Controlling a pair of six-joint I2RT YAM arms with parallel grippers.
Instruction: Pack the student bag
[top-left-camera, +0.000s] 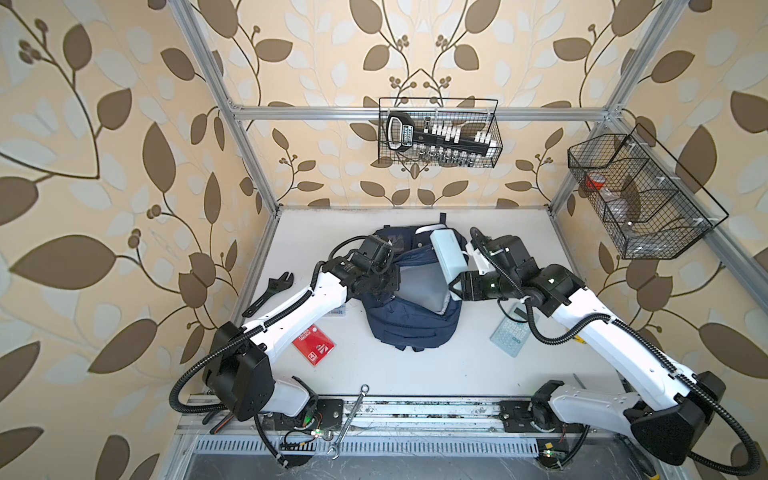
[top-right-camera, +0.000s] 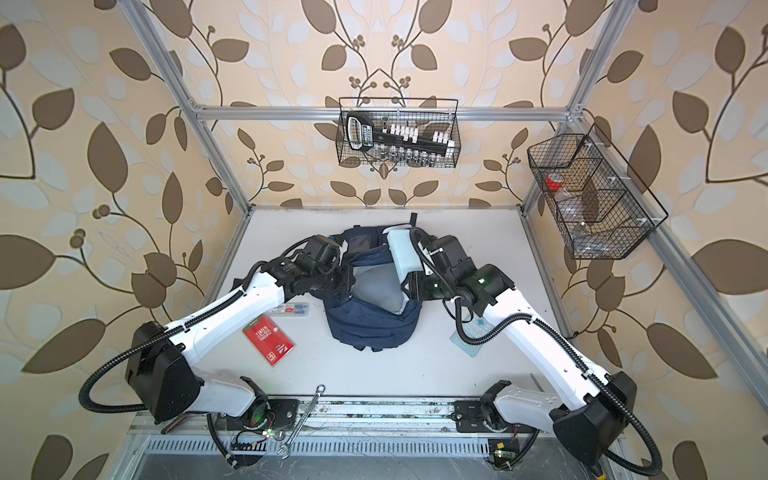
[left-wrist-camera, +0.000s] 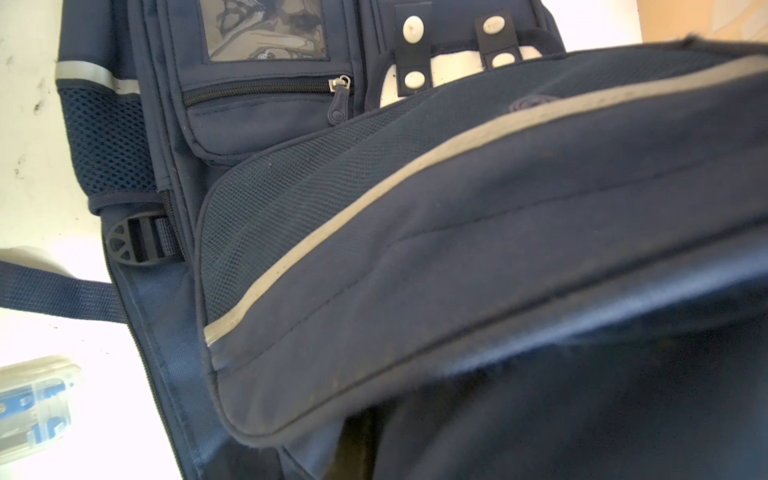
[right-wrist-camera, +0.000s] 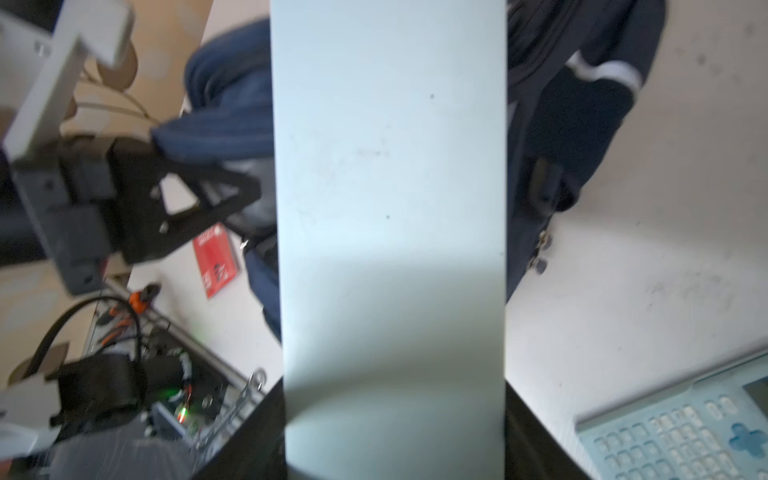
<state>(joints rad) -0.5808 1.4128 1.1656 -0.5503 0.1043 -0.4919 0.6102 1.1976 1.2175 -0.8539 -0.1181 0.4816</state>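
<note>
Bag (top-left-camera: 409, 328) lies open on the table (top-left-camera: 415, 374), nearer its far edge, and we see the left gripper (top-left-camera: 390, 289) clenched on its rim, the right gripper (top-left-camera: 454, 285) grasping a pale box (top-left-camera: 448, 253).

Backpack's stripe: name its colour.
The student bag's stripe is reflective silver-grey, clearest in the left wrist view.

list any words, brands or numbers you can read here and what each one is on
"4" (likely), boxed at a corner of the red packet; its other white print is too blurred to read.
socket set: handle label too small to read.
clear case: label strip blurred.
calculator: key marks blurred.
student bag: zip pull emblem unreadable.
pale blue box: no print shows.
</note>
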